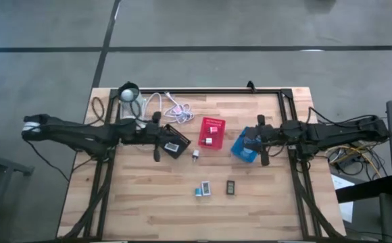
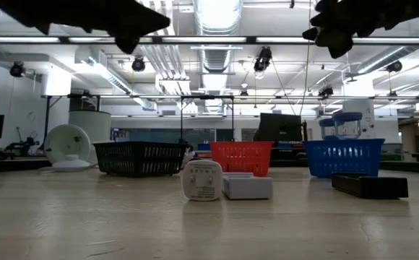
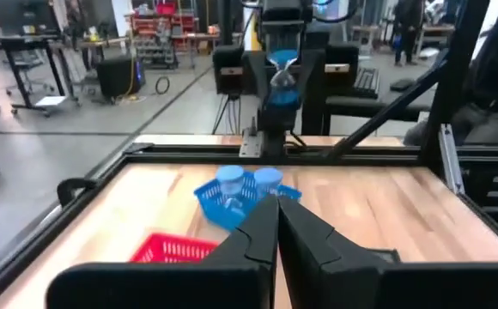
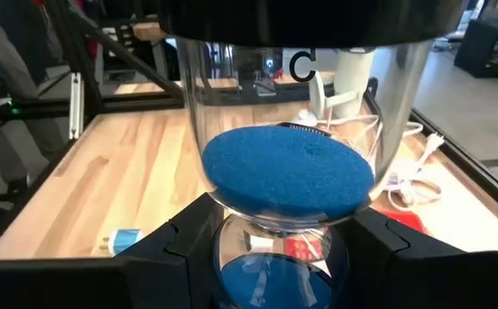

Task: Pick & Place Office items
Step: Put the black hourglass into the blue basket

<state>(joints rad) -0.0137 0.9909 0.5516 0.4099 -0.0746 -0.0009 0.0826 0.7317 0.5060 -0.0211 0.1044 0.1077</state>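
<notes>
My right gripper (image 4: 279,253) is shut on an hourglass of clear glass with blue sand (image 4: 288,172). It hangs above the blue mesh bin (image 1: 243,148), and the left wrist view shows the hourglass (image 3: 283,81) over that bin (image 3: 232,202). Two pale-blue round pieces (image 3: 247,178) sit in the bin. My left gripper (image 3: 276,236) is shut and empty, high over the black bin (image 1: 176,143). On the table lie a small white item (image 1: 195,154), teal and white blocks (image 1: 203,190) and a black block (image 1: 230,187). My right gripper pinches the hourglass at its narrow waist (image 4: 275,225), one finger (image 4: 180,249) on each side. The fingers come level from the table's right. The hourglass stands upright in the hold, lifted clear above the blue bin, with sand in both bulbs.
The red mesh bin (image 1: 211,132) holds small items and stands between the black and blue bins. A white lamp (image 1: 128,93) with its cable (image 1: 172,106) sits at the far left. A black frame (image 1: 287,115) rims the table. Bare wood (image 1: 149,202) lies toward the near edge.
</notes>
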